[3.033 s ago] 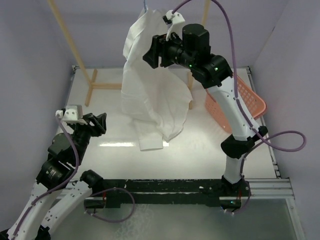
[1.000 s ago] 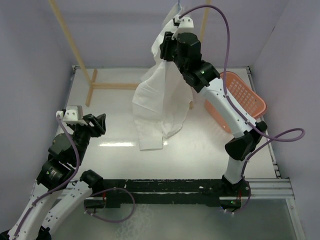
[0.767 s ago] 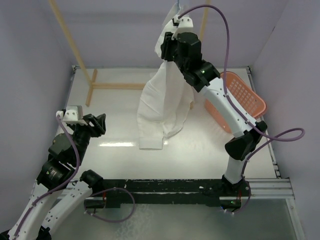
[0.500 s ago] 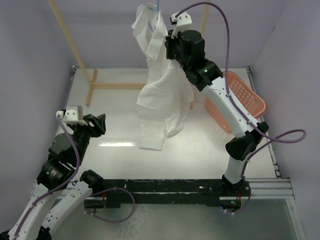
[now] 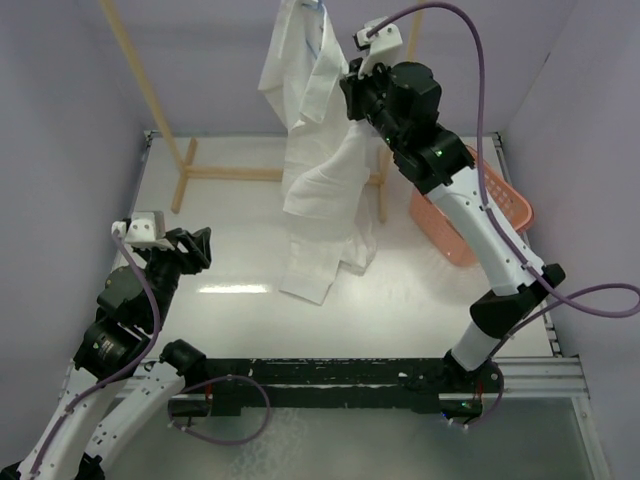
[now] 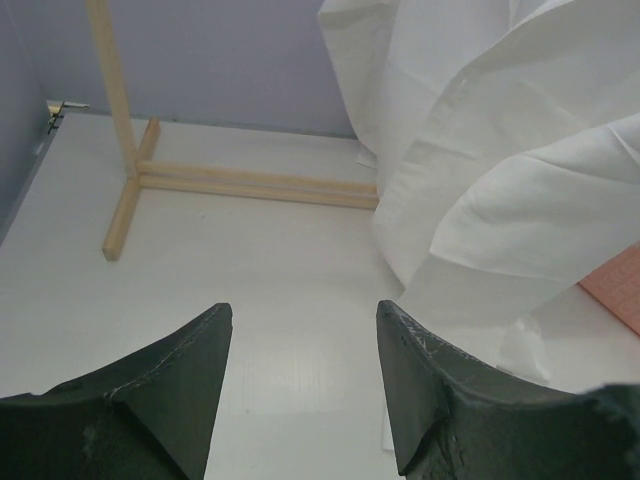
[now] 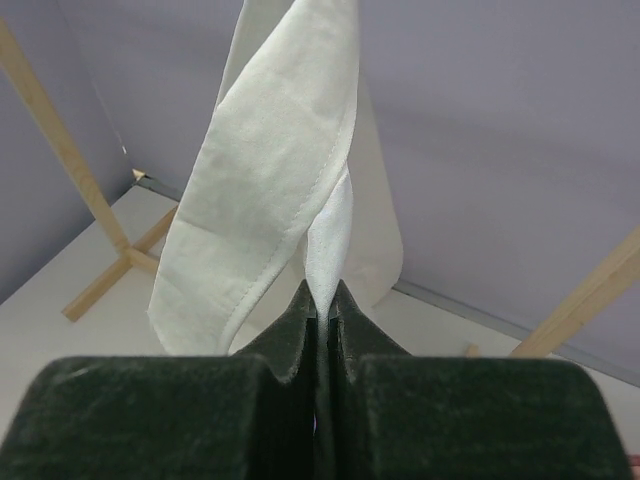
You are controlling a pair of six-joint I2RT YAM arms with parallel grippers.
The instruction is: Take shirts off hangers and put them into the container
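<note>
The white shirt (image 5: 322, 150) hangs from the top of the rack, its tail draping onto the table. A sliver of the light-blue hanger (image 5: 320, 6) shows at the top edge. My right gripper (image 5: 352, 88) is raised high beside the shirt's upper part and is shut on a fold of its cloth. In the right wrist view the fabric (image 7: 285, 160) rises out of the closed jaws of that gripper (image 7: 320, 300). The left gripper (image 5: 200, 246) stays low at the left, open and empty (image 6: 305, 312), facing the shirt (image 6: 500, 180). The orange-pink basket (image 5: 505, 200) stands at the right.
Tan wooden rack poles rise at the back left (image 5: 140, 80) and behind the right arm, with a cross base (image 5: 230, 172) on the table. The purple walls close in on three sides. A corner of the basket (image 6: 622, 288) shows at the right of the left wrist view.
My right gripper closed on the shirt's cloth near its top and shifted up and to the right, swinging the shirt and bunching it. The left arm has not moved.
</note>
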